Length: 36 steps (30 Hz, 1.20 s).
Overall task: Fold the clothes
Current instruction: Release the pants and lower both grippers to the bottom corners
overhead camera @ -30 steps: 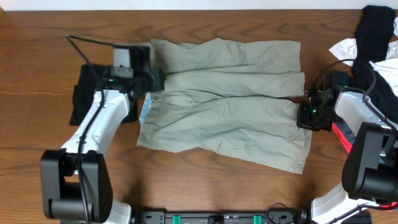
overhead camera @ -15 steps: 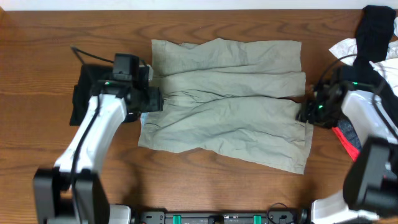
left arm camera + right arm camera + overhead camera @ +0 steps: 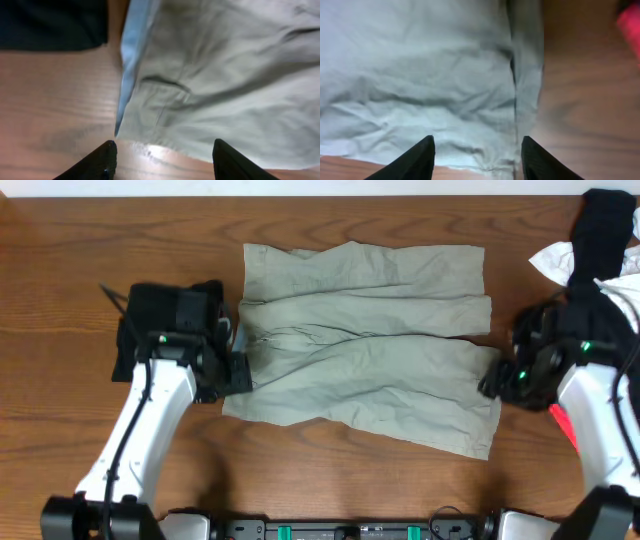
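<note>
Khaki-green cotton shorts (image 3: 365, 345) lie spread flat across the middle of the desk. The waistband faces the left edge and the two leg hems face the right edge. A strip of pale blue lining (image 3: 131, 65) shows where the waistband turns over.

The left arm (image 3: 165, 395) has its jaws apart and empty, low over the near waistband corner, with bare wood showing between the fingertips. The right arm (image 3: 590, 385) sits at the opposite end. Its jaws are also apart, poised over the hem of the near leg, and no cloth is pinched between them.

This placement makes sense. With one arm at each end of the near long side, both can pinch that edge together and carry it over the far leg, which would halve the shorts lengthwise.

A black garment (image 3: 135, 330) lies flat just beside the waistband, partly under the left arm, and looks set aside. Towards the back right corner, more black cloth (image 3: 605, 225) and a white piece (image 3: 555, 258) are heaped. A coral-pink item (image 3: 562, 420) shows beside the right arm. These probably wait their turn.
</note>
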Available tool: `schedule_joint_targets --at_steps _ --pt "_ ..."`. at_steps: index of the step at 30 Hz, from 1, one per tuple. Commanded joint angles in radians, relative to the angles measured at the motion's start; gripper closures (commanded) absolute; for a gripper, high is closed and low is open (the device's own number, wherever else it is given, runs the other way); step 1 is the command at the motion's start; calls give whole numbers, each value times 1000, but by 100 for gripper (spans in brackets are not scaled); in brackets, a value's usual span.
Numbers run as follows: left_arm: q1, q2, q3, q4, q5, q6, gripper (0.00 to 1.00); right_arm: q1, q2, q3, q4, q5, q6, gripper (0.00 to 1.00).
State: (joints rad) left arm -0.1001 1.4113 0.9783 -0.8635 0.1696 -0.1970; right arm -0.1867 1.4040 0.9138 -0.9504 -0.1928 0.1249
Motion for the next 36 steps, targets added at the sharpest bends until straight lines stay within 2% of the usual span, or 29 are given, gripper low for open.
schedule_joint_targets --at_steps 1,8,12,16,23,29,32,34,36 --pt "3 -79 -90 44 -25 -45 38 35 -75 -109 51 -34 100 43" --pt "3 -111 -246 203 11 -40 30 115 -114 -298 199 -58 194 38" --pt "4 -85 -298 298 27 -40 29 137 -114 -369 281 -55 219 34" --pt "14 -56 -322 335 15 -41 29 138 -114 -401 304 -55 219 30" --pt "34 0 -322 367 -68 -43 29 138 -114 -406 321 -55 219 33" --pt "34 26 -322 384 -34 -45 29 138 -114 -406 331 -55 219 47" --pt "34 33 -322 395 5 -45 29 138 -113 -406 333 -55 219 66" --pt "34 34 -322 397 29 -45 24 138 -113 -406 334 -55 219 77" --pt "34 34 -322 394 37 -45 24 138 -113 -406 334 -55 219 86"
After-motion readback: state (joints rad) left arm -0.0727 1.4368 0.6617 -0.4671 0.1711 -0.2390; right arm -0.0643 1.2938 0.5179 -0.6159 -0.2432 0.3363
